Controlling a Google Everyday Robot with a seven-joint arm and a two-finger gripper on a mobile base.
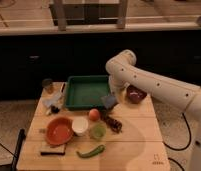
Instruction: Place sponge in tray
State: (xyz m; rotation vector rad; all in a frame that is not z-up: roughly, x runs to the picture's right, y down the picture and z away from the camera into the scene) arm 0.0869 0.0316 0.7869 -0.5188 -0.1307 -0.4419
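Observation:
The dark green tray [74, 98] stands at the back middle of the wooden table. My gripper [111, 98] hangs at the end of the white arm, just over the tray's front right corner. It is shut on the small blue-grey sponge [109, 102], which sits above the tray's rim, lifted off the table. The inside of the tray looks bare.
An orange bowl [59, 131], white cup [80, 126], green cup [98, 131] and orange fruit [94, 114] crowd the table in front of the tray. A green pepper [91, 151] and dark pad [53, 148] lie near the front edge. A dark red bowl [136, 94] sits right of the gripper.

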